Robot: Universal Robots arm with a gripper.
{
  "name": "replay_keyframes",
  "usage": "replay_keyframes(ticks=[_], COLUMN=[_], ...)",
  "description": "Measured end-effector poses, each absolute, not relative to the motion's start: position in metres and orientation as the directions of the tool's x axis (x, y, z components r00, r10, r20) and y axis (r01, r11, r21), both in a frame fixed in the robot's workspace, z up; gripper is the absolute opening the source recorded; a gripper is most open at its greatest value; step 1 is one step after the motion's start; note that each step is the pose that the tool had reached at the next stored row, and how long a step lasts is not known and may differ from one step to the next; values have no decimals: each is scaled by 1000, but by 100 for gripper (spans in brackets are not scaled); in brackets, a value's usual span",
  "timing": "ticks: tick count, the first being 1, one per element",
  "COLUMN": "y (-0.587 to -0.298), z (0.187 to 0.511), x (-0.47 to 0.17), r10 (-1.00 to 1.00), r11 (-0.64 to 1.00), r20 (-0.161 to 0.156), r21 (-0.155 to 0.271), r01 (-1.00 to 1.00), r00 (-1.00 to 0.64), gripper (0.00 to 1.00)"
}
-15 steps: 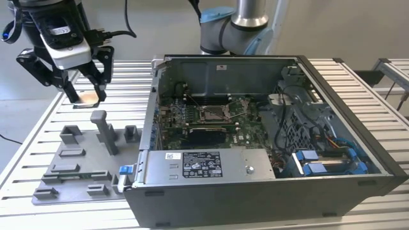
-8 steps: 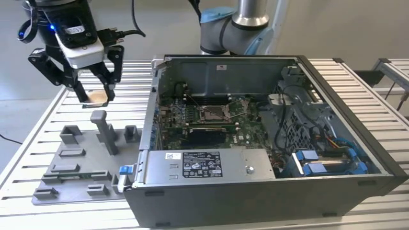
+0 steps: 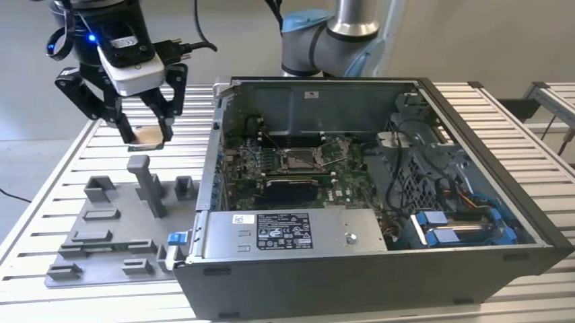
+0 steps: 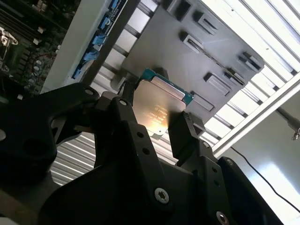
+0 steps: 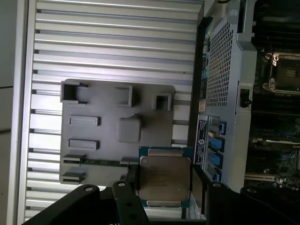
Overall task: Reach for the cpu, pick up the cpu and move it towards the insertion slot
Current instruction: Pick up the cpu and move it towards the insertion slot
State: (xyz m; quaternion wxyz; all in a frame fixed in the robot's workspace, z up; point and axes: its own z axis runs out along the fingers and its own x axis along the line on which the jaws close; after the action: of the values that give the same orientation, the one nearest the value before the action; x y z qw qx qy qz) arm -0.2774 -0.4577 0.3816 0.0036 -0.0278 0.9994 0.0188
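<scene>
The gripper (image 3: 144,134) is holding the cpu (image 3: 147,138) in the air above the grey fixture tray (image 3: 108,229). The tray is lying on the slatted aluminium table (image 3: 85,158) toward the edge at the exterior view's left, just beside the open computer case (image 3: 378,269). The insertion slot (image 3: 303,158) is sitting on the green motherboard (image 3: 346,178) inside that case, well apart from the chip.

The chip is looking thin, stiff and very light, so weight is hardly mattering. Its metal lid and straight edges are probably slick, and the pale underside is likely the fragile face. The safest hold is on two opposite edges, with modest force and the chip kept flat so it is not pivoting between the pads.

That is how it is being carried. The jaws are standing narrow, drawn in to the chip's own width. In both wrist views the black fingers (image 5: 132,180) are pressing on opposite edges of the cpu, its metal lid facing the cameras with a teal border showing around it. Nothing else is touching the chip.
</scene>
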Motion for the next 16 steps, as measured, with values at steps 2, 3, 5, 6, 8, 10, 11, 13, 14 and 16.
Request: replay_keyframes(ticks=[2, 3, 5, 6, 8, 10, 11, 13, 14, 16], y=[-458, -458, -458, -458, -458, -458, -458, -458, -458, -458], z=[382, 382, 382, 382, 382, 382, 382, 382, 382, 382], x=[-274, -272, -269, -267, -264, -261, -259, -256, -255, -251], r10=[-56, -56, -56, -56, -56, -56, -56, -56, -56, -56], r11=[998, 998, 998, 998, 998, 998, 998, 998, 998, 998], r20=[-8, -8, -8, -8, -8, -8, -8, -8, -8, -8], r21=[37, 37, 37, 37, 37, 37, 37, 37, 37, 37], r01=[-56, -56, -56, -56, -56, -56, -56, -56, -56, -56], r00=[-998, -998, -998, -998, -998, -998, -998, -998, -998, -998], gripper=[0, 0, 0, 0, 0, 0, 0, 0, 0, 0])
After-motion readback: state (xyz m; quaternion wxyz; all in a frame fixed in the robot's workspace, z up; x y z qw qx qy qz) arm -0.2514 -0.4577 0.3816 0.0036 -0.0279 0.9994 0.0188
